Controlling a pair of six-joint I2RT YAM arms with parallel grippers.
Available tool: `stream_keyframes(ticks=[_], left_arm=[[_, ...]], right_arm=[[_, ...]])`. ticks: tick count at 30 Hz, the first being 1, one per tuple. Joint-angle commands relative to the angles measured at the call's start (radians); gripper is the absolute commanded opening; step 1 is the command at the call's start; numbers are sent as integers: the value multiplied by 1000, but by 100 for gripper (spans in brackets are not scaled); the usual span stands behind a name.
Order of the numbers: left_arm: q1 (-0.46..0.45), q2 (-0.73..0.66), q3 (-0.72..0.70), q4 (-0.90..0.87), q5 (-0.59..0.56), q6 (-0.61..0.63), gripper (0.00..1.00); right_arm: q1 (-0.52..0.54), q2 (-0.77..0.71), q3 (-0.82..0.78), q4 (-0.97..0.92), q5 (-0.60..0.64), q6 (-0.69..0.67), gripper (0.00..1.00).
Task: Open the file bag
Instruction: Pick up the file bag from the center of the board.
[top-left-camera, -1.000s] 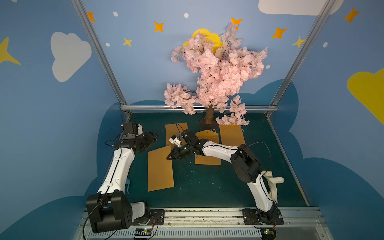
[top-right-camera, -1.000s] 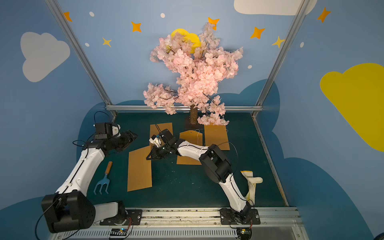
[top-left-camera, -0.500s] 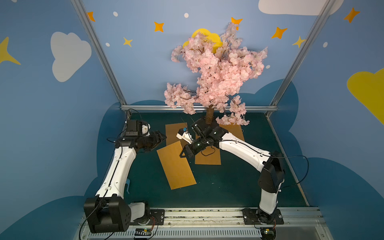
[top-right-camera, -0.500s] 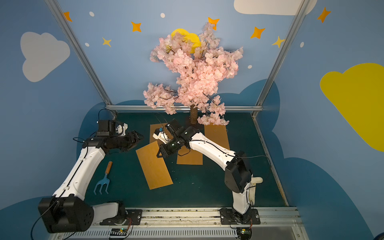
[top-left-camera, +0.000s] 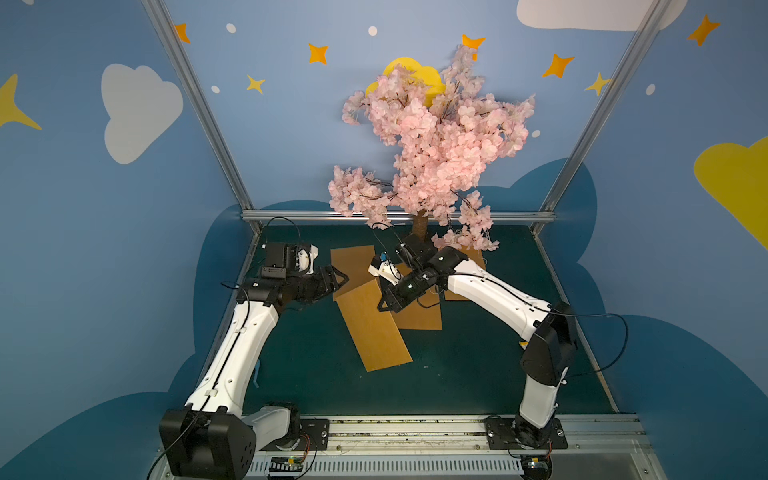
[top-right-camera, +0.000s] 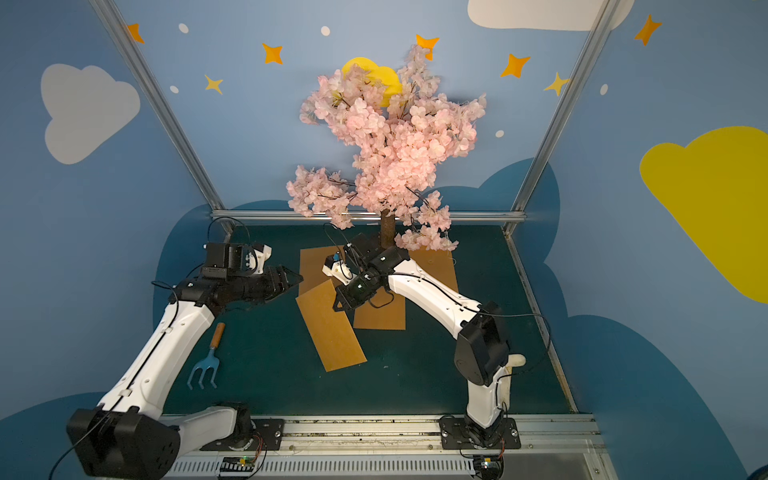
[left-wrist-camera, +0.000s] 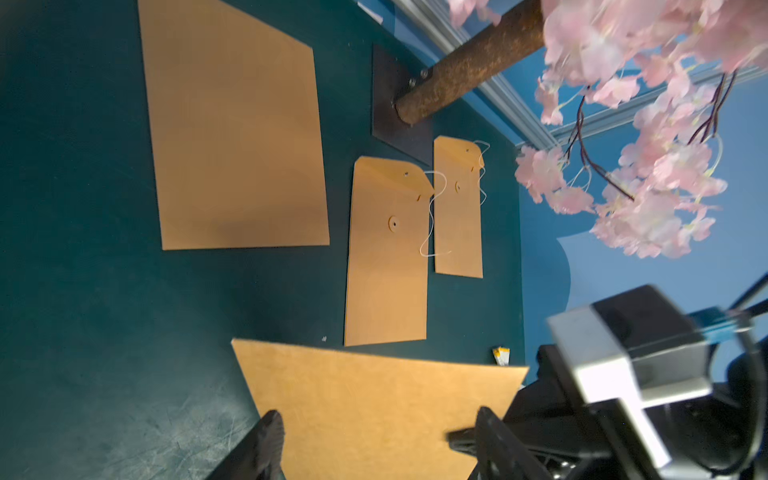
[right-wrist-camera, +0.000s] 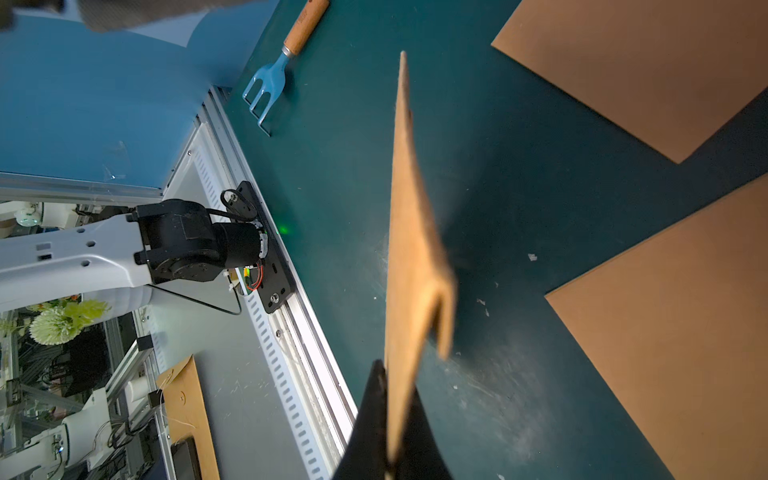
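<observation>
Right gripper (top-left-camera: 383, 306) clenched on edge of kraft file bag (top-left-camera: 374, 332), bag lifted and tilted, centre of frame in both top views. Left gripper (top-left-camera: 338, 281) spread wide, empty, just beside bag's upper corner. Risk: thin edge pinch; bag may slip once left jaws tug it.
</observation>
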Motion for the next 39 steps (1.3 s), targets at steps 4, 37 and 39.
stream_keyframes(ticks=[4,37,39], left_arm=[[-2,-65,-126,114,86,-9,75],[-3,-4,-319,1025,437,-487,20],[-3,-11,-322,1025,435,-483,10]], right_arm=[[-61,-110,37,6,-39,22,0],[-195,-228,-79,314,-213,191,1],[-198,-216,-70,310,-211,190,5]])
